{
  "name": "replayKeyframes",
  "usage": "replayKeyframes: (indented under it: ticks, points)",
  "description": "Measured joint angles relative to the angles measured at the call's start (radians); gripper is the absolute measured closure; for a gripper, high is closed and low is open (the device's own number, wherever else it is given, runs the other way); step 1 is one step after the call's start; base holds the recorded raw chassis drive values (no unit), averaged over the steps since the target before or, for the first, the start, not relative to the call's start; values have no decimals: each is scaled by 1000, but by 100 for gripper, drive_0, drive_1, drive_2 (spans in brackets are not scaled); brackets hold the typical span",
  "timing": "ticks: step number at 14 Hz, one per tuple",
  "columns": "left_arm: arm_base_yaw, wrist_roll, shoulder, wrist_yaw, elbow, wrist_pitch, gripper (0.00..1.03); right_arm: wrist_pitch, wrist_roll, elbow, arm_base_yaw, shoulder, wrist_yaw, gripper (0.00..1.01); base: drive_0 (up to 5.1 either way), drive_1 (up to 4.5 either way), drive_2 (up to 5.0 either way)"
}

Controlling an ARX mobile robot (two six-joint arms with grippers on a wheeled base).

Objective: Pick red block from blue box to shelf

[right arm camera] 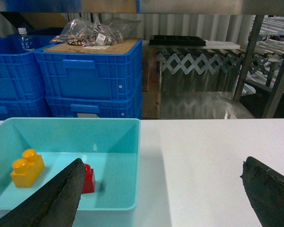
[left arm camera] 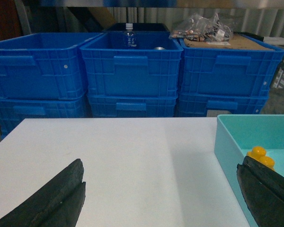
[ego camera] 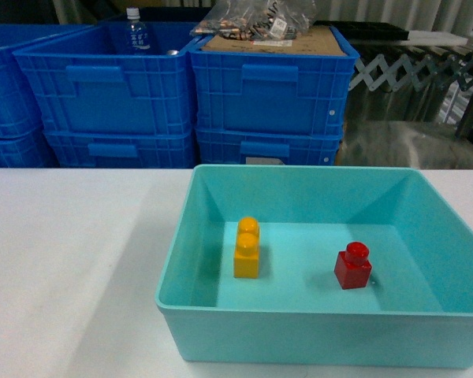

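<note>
Looking at the scene, you have not begun the pick; here is how things lie.

Red block [ego camera: 352,266]: it stands stud-up on the floor of the blue box [ego camera: 315,331], in the right half, apart from every wall and well apart from the yellow brick [ego camera: 247,249] on its left. In the right wrist view it is partly hidden behind one dark finger.

Blue box: it rests on the white desk [ego camera: 71,260], near the front edge, open at the top, with sloping walls.

Left gripper [left arm camera: 163,198]: jaws spread wide, nothing between them, hovering over bare desk to the left of the box.

Right gripper [right arm camera: 163,194]: jaws spread wide and empty, hovering over the box's right rim and the desk beside it. This arm is the nearer one to the block, so you would likely use it.

Handling: judge the block as light, rigid and hard plastic, with smooth and probably slippery faces. It should not deform or break under a firm pinch.

Where to hold: take two opposite flat sides of the cube body, low and square. Avoid the round stud, which could roll out of the jaws.

Risk: a skewed close may flick so light a piece across the smooth floor.

Shelf: only a strip of metal shows along the top of the wrist views; you cannot tell the placing spot from here.
</note>
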State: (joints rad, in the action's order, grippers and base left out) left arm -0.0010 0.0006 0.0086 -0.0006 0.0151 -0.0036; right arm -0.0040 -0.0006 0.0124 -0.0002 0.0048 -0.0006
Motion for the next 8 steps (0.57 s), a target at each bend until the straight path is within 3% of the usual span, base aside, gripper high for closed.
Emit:
replayKeyframes:
  ticks: [8]
  points:
    - [0, 0, 0, 0, 0, 0, 5, 0, 0, 0, 0, 0, 0, 3, 0, 0, 0]
